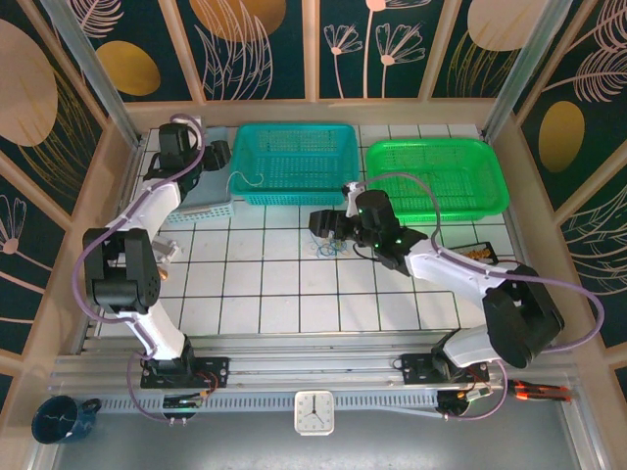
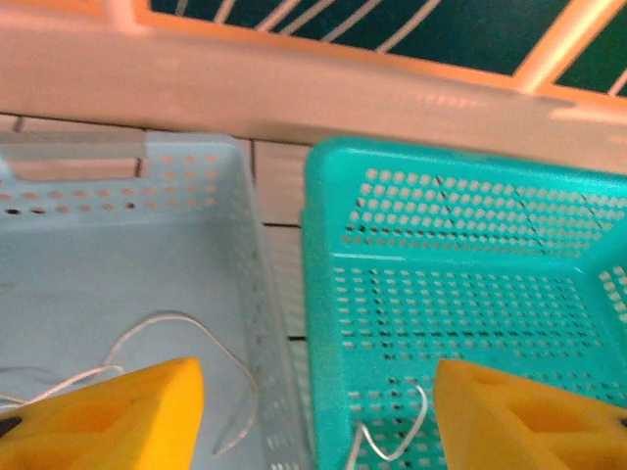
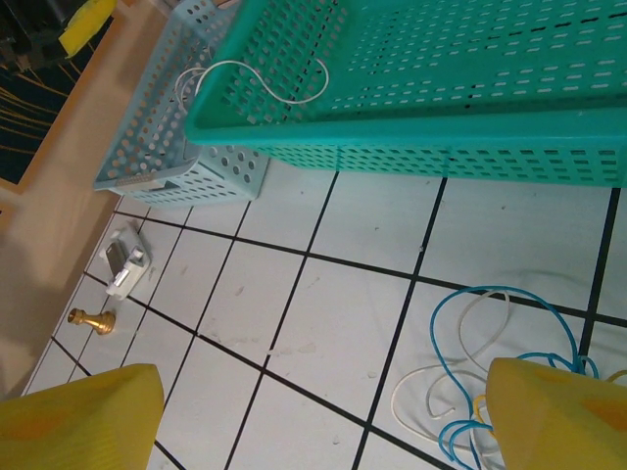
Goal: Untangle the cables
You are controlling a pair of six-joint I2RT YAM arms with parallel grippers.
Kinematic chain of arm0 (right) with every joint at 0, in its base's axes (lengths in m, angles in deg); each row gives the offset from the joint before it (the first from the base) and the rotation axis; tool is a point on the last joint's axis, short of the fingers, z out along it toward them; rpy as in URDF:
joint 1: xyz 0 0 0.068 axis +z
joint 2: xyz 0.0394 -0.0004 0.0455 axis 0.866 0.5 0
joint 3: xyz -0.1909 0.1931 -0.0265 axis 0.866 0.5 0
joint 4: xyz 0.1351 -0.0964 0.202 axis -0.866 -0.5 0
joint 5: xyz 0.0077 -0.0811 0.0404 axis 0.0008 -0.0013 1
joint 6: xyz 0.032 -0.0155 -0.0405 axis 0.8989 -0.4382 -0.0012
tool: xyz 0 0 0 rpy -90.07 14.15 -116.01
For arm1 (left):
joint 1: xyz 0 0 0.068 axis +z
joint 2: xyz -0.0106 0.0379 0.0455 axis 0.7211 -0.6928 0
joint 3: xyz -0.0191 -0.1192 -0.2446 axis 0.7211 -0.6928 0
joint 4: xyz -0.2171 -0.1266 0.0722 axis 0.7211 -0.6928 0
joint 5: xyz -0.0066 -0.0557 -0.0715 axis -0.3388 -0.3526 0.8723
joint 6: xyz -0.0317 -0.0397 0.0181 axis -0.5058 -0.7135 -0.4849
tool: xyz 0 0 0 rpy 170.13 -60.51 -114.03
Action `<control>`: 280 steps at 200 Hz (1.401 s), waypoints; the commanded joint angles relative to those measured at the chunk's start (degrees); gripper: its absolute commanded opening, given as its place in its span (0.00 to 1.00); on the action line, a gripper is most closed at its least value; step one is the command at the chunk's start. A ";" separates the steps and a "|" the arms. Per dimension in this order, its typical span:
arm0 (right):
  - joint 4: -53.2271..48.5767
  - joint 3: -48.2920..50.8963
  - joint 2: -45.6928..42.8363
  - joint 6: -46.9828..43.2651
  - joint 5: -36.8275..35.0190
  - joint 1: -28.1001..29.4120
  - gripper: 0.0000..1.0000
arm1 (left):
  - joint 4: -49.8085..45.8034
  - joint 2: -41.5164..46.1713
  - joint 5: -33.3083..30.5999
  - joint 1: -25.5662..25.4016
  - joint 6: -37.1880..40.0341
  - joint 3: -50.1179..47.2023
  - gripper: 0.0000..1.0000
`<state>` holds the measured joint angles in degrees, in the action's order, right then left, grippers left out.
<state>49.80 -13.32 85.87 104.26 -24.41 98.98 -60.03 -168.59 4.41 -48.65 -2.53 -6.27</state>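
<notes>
Hovering jaws apart above the cables point(image 1: 328, 250) knotted mid-desk, your right gripper point(image 3: 323, 411) looks ready to pick; your left gripper point(image 2: 318, 411), also apart, hangs over a white cord point(image 1: 245, 179) draped across the far teal basket point(image 1: 294, 199).

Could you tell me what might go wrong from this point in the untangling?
The white cable runs from the grey-blue basket over the rim of the teal basket; it may snag in the holes if the open left gripper pulls it. The open right gripper hovers by the tangle; closing there could pinch several strands and tighten the knot.
</notes>
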 commanded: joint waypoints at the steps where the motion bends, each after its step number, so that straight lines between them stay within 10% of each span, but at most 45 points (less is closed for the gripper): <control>1: 0.41 -1.92 0.81 -0.90 1.16 -0.41 0.85 | -5.66 -3.14 3.13 -1.71 1.22 1.78 0.64; 280: 2.13 0.84 -0.30 0.12 1.29 -0.55 0.85 | -6.09 -8.94 -5.62 -3.64 1.20 1.75 0.32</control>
<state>50.08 -13.28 86.33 104.32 -23.40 98.98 -66.28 -176.35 -0.47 -52.34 -1.94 -5.15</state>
